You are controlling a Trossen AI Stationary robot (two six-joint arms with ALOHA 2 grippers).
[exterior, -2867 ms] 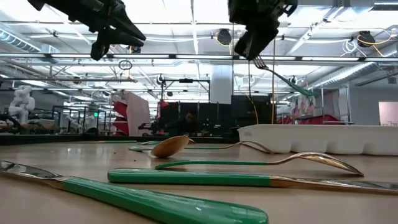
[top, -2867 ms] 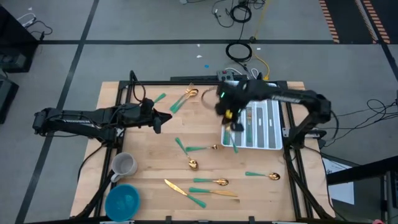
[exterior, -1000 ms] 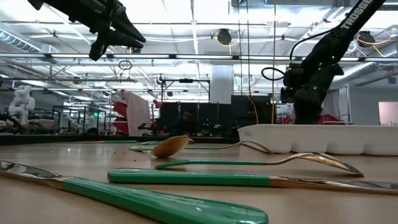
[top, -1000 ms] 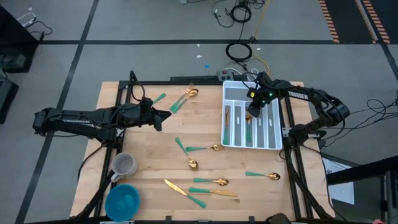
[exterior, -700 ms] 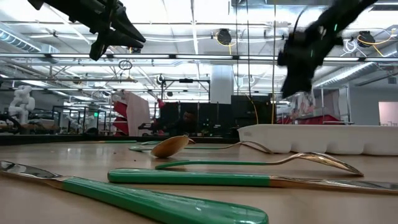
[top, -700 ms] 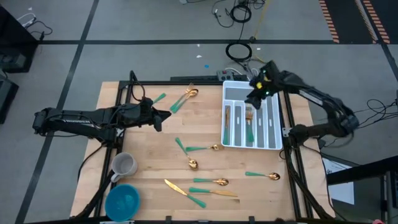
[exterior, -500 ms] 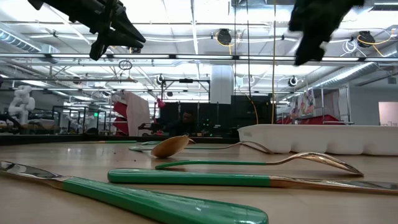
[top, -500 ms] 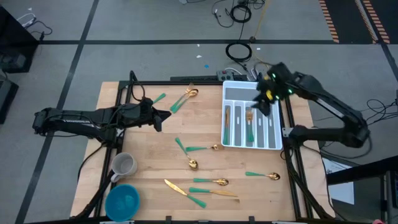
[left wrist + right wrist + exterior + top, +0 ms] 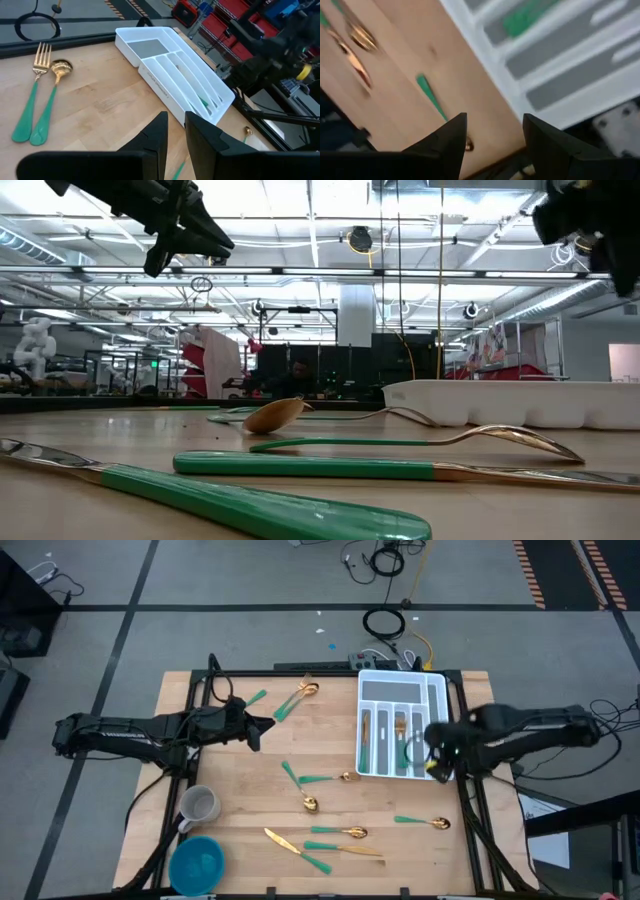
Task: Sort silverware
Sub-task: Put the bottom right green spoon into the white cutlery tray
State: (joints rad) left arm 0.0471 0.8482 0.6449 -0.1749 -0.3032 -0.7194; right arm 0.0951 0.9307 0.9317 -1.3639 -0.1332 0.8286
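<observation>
Silverware with gold heads and teal handles lies scattered on the wooden table: a fork and spoon (image 9: 298, 696) at the far side, a fork (image 9: 312, 778) and a spoon (image 9: 309, 803) in the middle, knives (image 9: 320, 848) and spoons (image 9: 421, 822) near the front. A few pieces (image 9: 400, 737) lie in the white tray (image 9: 380, 685). My right gripper (image 9: 437, 752) hovers open above the tray's near right corner, with nothing between its fingers (image 9: 451, 135). My left gripper (image 9: 262, 730) hangs high over the table's left half, fingers a narrow gap apart, empty.
A grey mug (image 9: 200, 805) and a blue bowl (image 9: 198, 864) stand at the near left corner. The tray (image 9: 175, 65) fills the far right. Bare wood lies between the left gripper and the tray.
My right gripper has risen out of the tray and swung toward the table's near right, turning as it went; it now hangs over the tray's near right corner. The silverware in the tray and on the table has stayed put.
</observation>
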